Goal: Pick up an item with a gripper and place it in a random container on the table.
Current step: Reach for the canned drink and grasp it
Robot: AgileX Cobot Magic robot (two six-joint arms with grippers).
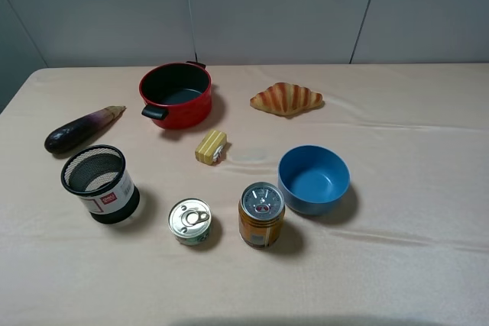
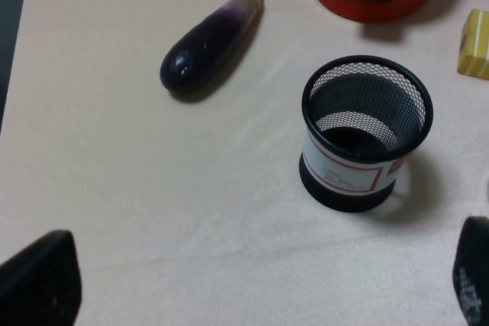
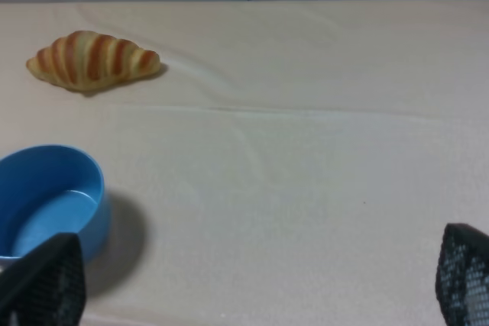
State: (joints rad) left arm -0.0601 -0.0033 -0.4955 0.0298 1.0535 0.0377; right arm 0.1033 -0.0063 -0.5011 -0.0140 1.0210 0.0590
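Orange-brown can (image 1: 261,215) sitting untouched near front edge, mesh cup (image 1: 100,183) standing empty; left gripper (image 2: 256,284), right gripper (image 3: 252,280) both gaping, holding nothing.

Red pot (image 1: 186,112), croissant (image 1: 286,98), eggplant (image 1: 80,129), yellow block (image 1: 211,146), blue bowl (image 1: 312,205), flat can (image 1: 189,221).

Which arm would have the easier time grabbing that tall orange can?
Probably the right. The tall orange can stands just right of the middle, beside the blue bowl that the right wrist camera faces. The left wrist camera faces the mesh cup, farther from the can.
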